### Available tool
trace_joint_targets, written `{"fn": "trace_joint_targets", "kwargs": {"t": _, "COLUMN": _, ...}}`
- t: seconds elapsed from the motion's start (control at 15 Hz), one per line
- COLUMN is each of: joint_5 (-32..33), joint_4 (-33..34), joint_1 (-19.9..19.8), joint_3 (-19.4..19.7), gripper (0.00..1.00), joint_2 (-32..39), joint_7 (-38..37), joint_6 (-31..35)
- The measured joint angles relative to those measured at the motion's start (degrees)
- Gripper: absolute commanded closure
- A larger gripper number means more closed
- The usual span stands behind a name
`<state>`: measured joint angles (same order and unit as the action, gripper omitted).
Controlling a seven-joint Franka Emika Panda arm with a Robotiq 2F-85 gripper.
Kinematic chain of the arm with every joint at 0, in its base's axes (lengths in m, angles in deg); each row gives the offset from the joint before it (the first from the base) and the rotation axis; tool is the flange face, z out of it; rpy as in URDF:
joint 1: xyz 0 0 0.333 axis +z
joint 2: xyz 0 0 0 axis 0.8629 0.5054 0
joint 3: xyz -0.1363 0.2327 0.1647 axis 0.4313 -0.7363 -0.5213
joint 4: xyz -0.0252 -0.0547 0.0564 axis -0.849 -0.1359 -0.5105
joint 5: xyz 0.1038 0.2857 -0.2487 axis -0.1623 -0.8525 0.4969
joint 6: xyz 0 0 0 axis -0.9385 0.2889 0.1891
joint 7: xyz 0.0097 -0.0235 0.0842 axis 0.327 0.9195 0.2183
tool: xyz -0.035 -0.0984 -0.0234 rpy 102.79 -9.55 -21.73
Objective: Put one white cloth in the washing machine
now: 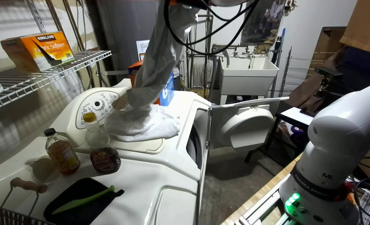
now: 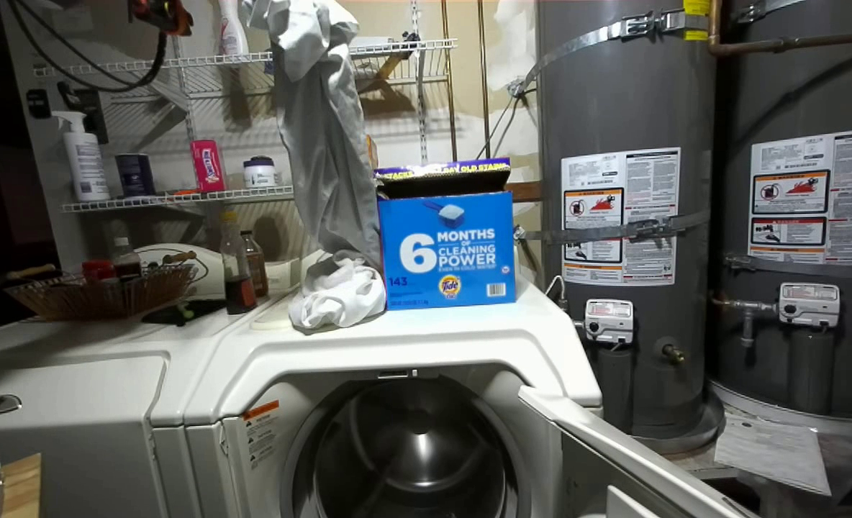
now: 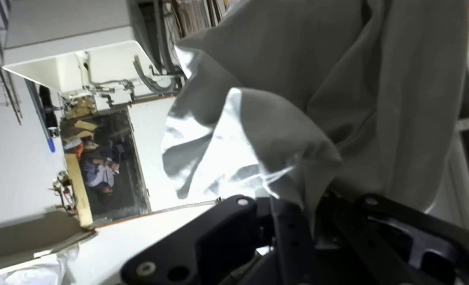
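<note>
Hanging long axis near-vertical below fingers (image 3: 292, 233) pinched together on it, soft greyish-white cloth (image 1: 160, 57) reaches crumpled white heap (image 2: 338, 296) (perhaps its own end) atop glossy white washing machine (image 2: 440, 339); round metal drum (image 2: 411, 432) lower, frontward.

The white cloth (image 1: 160, 59) is thin fabric, soft and mostly matt, full of creases. The washing machine (image 2: 440, 342) has a smooth, glossy white shell; its drum (image 2: 411, 450) is shiny metal. The Tide box (image 2: 447, 252) is smooth printed cardboard. Dull black covers the claw (image 3: 309, 209), with bright metal screw heads. The wire shelf (image 1: 92, 55) looks like coated metal. The syrup bottle (image 1: 105, 159) is clear and glossy, glass or plastic unclear. Metal straps (image 2: 642, 229) ring a satin-grey water heater (image 2: 627, 101). The bench (image 1: 257, 197) is pale wood.
</note>
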<state>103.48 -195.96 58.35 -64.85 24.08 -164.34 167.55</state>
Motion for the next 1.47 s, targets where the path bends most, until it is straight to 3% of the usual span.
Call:
{"fn": "trace_joint_targets", "kwargs": {"t": 0.6, "joint_5": 18.8, "joint_4": 5.9, "joint_1": 3.2, "joint_3": 0.0, "gripper": 0.99, "joint_2": -1.7, "joint_7": -17.8, "joint_6": -0.2}}
{"fn": "trace_joint_targets", "kwargs": {"t": 0.87, "joint_5": 20.9, "joint_4": 4.8, "joint_1": 6.3, "joint_3": 2.9, "gripper": 0.99, "joint_2": -1.7, "joint_7": -21.4, "joint_6": -0.5}}
{"fn": "trace_joint_targets", "kwargs": {"t": 1.0, "joint_5": 21.2, "joint_4": 3.0, "joint_1": 6.9, "joint_3": 3.4, "gripper": 0.99, "joint_2": 0.1, "joint_7": -22.0, "joint_6": -1.8}}
{"fn": "trace_joint_targets", "kwargs": {"t": 1.27, "joint_5": 25.9, "joint_4": -0.4, "joint_1": 7.0, "joint_3": 2.9, "gripper": 0.99, "joint_2": 6.9, "joint_7": -31.4, "joint_6": -7.2}}
{"fn": "trace_joint_targets", "kwargs": {"t": 1.47, "joint_5": 25.7, "joint_4": -1.9, "joint_1": 10.3, "joint_3": 3.1, "gripper": 0.99, "joint_2": 13.9, "joint_7": -35.6, "joint_6": -7.3}}
